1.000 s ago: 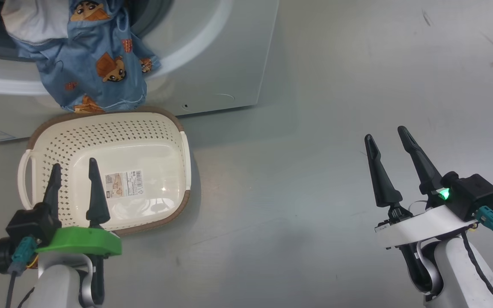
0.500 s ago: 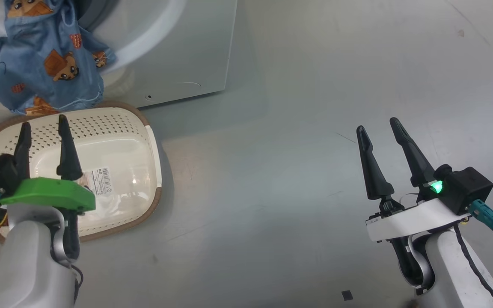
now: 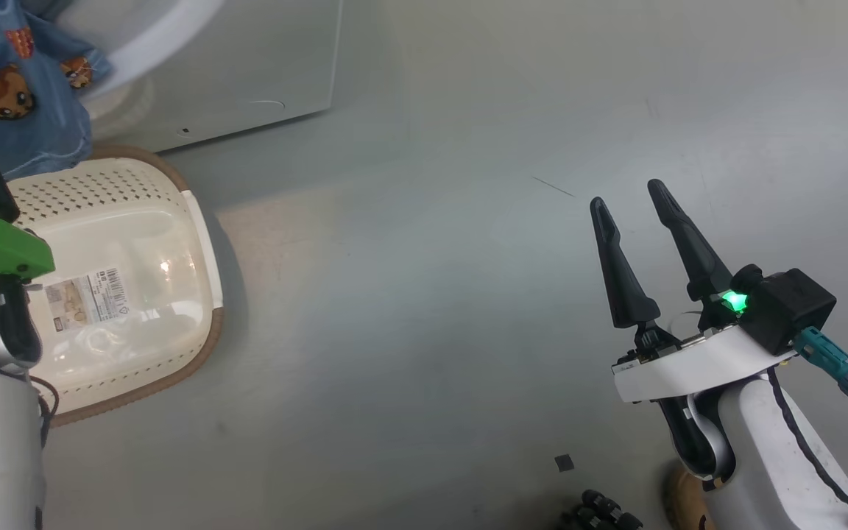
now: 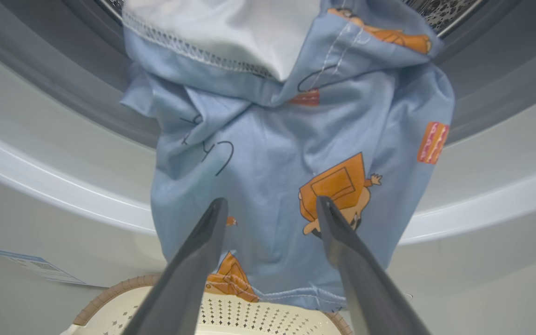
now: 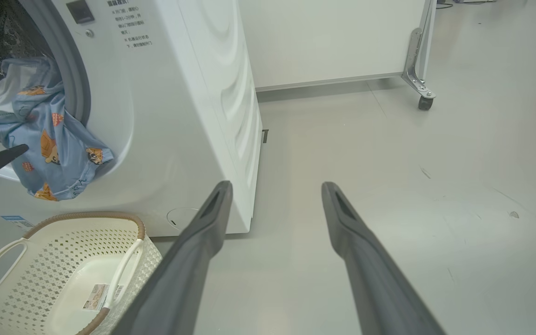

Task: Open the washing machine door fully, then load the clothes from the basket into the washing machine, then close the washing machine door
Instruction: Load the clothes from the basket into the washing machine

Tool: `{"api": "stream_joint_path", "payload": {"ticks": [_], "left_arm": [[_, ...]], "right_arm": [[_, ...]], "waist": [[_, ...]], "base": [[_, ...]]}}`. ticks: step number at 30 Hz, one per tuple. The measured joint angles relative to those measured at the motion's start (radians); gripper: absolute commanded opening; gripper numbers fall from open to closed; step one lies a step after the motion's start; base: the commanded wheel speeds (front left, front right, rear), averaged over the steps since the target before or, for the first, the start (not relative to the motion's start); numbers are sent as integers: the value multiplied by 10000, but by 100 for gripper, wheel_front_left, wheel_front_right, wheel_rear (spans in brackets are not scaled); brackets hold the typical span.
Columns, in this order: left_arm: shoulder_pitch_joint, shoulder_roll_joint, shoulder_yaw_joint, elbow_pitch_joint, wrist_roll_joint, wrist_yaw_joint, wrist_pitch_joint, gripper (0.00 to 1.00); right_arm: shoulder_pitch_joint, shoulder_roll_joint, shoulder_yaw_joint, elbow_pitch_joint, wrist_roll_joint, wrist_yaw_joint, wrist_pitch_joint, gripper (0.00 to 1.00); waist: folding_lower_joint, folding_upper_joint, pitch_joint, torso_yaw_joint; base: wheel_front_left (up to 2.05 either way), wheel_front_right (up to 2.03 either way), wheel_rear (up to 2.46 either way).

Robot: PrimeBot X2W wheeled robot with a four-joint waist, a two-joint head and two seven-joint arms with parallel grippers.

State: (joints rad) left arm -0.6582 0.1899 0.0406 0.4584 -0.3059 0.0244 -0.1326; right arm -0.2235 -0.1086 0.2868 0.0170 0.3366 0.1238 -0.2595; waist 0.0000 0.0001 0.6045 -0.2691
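Note:
The clothes (image 4: 277, 153), light blue with orange cartoon figures, hang out of the washing machine (image 5: 189, 107) mouth, draped over the grey seal and down the white front. Their hem ends just above the basket (image 3: 137, 243), which stands empty on the floor with a sticker on its bottom. My left gripper (image 4: 270, 201) is open, its fingers pointing at the hanging cloth, close in front of it with nothing between them. My right gripper (image 3: 626, 193) is open and empty over bare floor, well right of the machine. The washing machine door is out of view.
A blue label sticker (image 4: 35, 265) sits low on the machine's front. A white panel on a caster wheel (image 5: 425, 103) stands behind the machine at the right. A small black square (image 3: 564, 462) and dark parts (image 3: 601, 511) lie on the grey floor near my right arm.
The head camera has swung right, shifting the scene left. My left gripper has moved forward from over the basket up to the hanging clothes. The right gripper has moved and turned slightly.

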Motion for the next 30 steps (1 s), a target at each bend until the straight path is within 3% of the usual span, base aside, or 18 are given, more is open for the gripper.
{"api": "stream_joint_path", "payload": {"ticks": [14, 30], "left_arm": [[-1126, 157, -4, 1087, -58, -232, -364, 100], [-2003, 178, 236, 1799, -54, -199, -982, 100]], "right_arm": [[-355, 146, -82, -44, 8, 0, 0, 100], [-534, 186, -69, -31, 8, 0, 0, 100]], "waist": [[0, 0, 964, -841], [0, 0, 1175, -798]], "base": [[0, 0, 0], [0, 0, 0]]}}
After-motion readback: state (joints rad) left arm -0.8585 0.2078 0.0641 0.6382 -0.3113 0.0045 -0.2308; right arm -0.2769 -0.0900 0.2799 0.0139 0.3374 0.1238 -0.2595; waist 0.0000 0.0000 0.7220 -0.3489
